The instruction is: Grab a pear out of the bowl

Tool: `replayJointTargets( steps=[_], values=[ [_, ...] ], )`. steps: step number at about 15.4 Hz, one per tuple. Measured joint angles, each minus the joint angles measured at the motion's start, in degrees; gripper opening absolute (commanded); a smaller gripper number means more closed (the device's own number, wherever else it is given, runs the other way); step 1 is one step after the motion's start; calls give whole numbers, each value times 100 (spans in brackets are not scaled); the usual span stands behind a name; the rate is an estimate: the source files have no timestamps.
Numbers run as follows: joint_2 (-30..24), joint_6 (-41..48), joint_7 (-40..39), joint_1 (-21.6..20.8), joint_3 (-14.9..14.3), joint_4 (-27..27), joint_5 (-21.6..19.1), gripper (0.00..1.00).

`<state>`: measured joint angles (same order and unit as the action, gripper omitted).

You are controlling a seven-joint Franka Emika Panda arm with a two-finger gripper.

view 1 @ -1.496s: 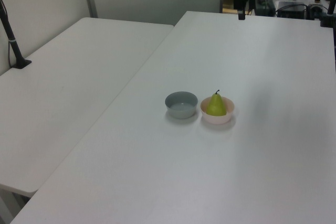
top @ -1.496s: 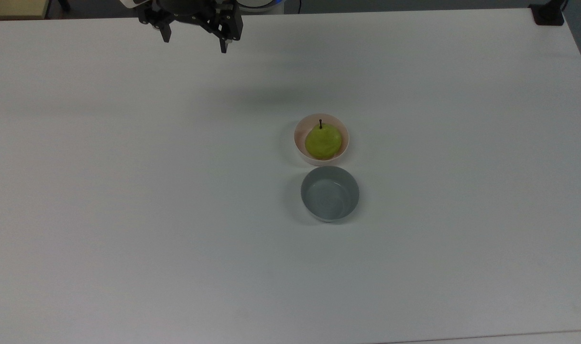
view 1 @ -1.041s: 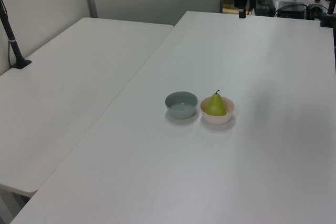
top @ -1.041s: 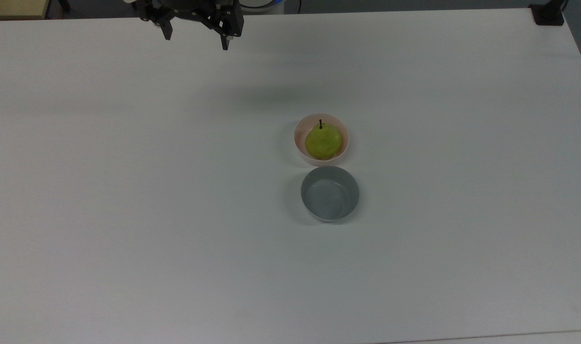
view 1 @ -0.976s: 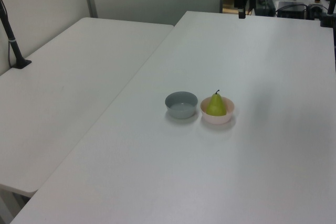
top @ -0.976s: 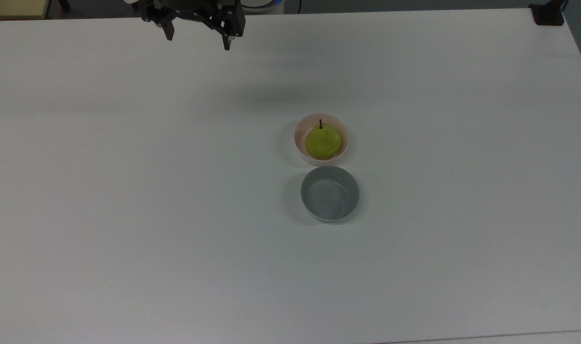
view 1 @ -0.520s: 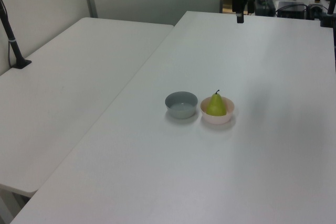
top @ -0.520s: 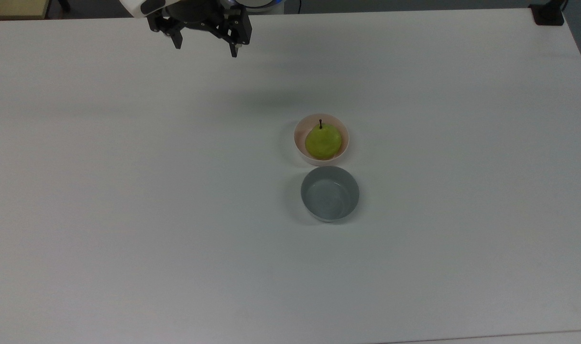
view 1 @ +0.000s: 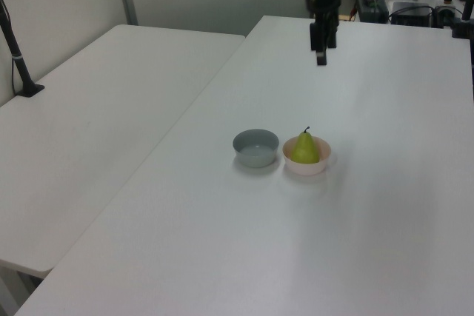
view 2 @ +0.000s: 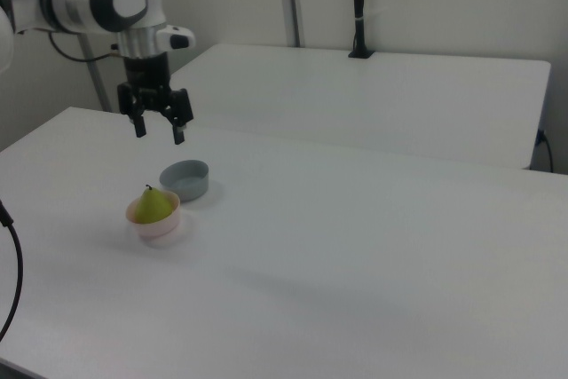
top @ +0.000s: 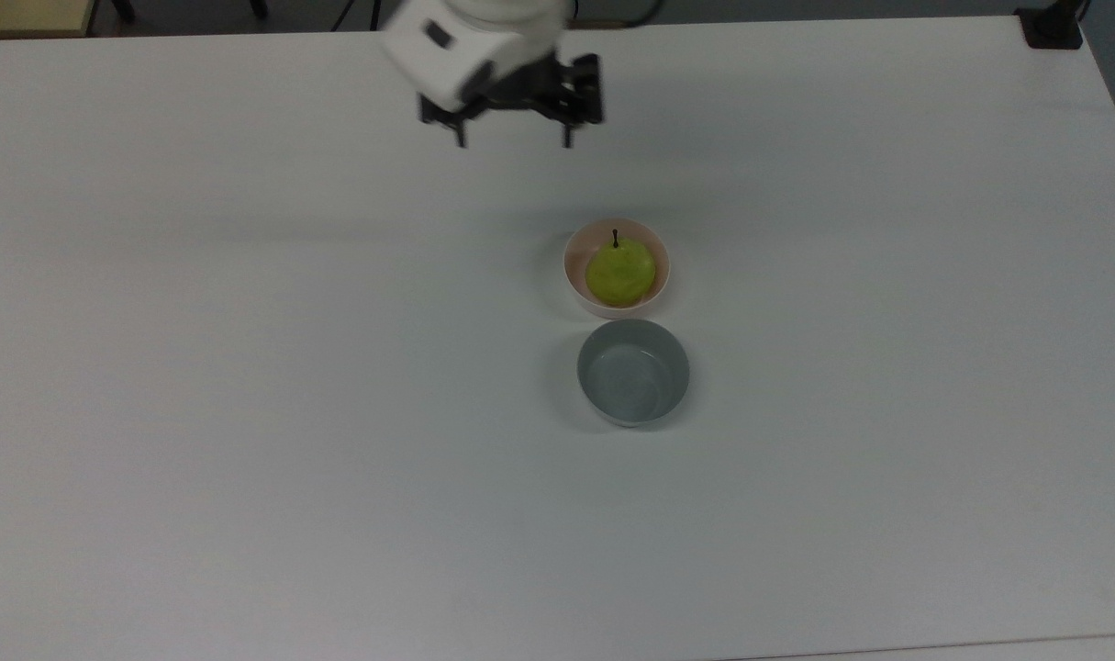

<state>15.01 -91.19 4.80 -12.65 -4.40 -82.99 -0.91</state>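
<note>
Presently the pear (top: 620, 269) sits upright in the pink bowl (top: 574, 275), its base hidden by the rim. A grey bowl (top: 632, 372) stands just beside. The claw (top: 513, 143), fingers spread and empty, hangs above the bench (top: 245, 367), well apart from both.

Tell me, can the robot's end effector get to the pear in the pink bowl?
Probably yes. The end effector hangs open above bare table, and nothing covers the pear, standing upright in the pink bowl.
</note>
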Motion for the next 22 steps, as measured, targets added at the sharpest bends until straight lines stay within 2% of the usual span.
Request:
replayJointTargets(
  steps=[3,13,16,22],
  values=[
    [240,-310,12,-382,3,-7,0,100],
    [1200,-422,2,-841,7,-35,0,100],
    [1525,-528,2,-1027,8,-41,0,94],
    [1696,-882,-177,-983,-34,-105,2,94]
  ],
)
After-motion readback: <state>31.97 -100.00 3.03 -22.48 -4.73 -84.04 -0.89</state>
